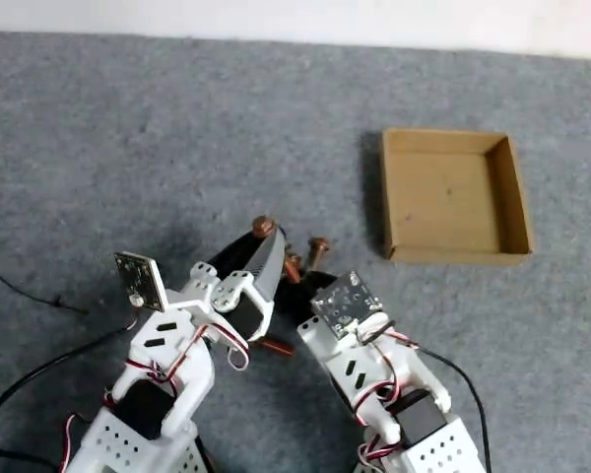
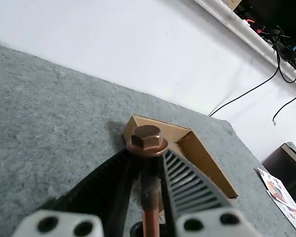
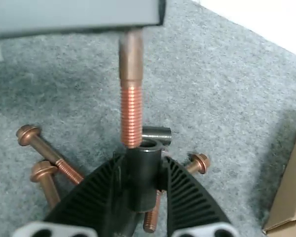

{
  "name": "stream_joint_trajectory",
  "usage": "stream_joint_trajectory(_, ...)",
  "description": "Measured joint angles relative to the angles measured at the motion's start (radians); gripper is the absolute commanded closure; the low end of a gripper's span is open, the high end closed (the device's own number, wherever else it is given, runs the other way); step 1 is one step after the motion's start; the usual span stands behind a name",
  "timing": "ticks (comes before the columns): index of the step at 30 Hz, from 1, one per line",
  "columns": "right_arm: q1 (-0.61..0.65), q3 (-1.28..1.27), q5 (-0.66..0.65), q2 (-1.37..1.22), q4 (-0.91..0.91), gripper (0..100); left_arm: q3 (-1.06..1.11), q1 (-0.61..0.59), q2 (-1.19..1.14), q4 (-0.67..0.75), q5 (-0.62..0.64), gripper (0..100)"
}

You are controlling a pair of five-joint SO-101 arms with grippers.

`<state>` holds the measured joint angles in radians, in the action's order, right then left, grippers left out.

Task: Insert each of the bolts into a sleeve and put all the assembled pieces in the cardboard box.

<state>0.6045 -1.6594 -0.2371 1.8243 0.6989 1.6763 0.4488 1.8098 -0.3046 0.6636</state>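
Observation:
My left gripper is shut on a copper bolt, gripping the shaft just under the hex head, which points up. From above, that bolt stands upright in the left gripper. My right gripper is shut on a black sleeve, held upright. The bolt's threaded end hangs straight down with its tip at the sleeve's mouth. The right gripper sits just beside the left one. The cardboard box lies to the right and farther back, with nothing in it.
Several loose copper bolts and one more black sleeve lie on the grey carpet under the two grippers. Another bolt lies between the arms. A box corner is close by. A black cable trails at the left.

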Motion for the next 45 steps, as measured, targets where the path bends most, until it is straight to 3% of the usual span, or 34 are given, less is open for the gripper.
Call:
stream_joint_trajectory(10, 0.006, 0.038, -0.002, -0.002, 0.002, 99.4, 0.0, -0.002, 0.0, 0.002, 0.003, 100)
stream_joint_trajectory(19, 0.086, 0.046, -0.002, 0.0, 0.005, 99.4, 0.0, -0.002, 0.0, -0.018, 0.0, 100)
stream_joint_trajectory(36, 0.049, 0.046, -0.002, 0.0, 0.005, 99.4, 0.0, 0.015, 0.0, -0.091, 0.006, 100)
stream_joint_trajectory(45, 0.049, 0.046, -0.002, 0.0, 0.005, 99.4, 0.0, 0.104, 0.0, -0.161, -0.068, 100)
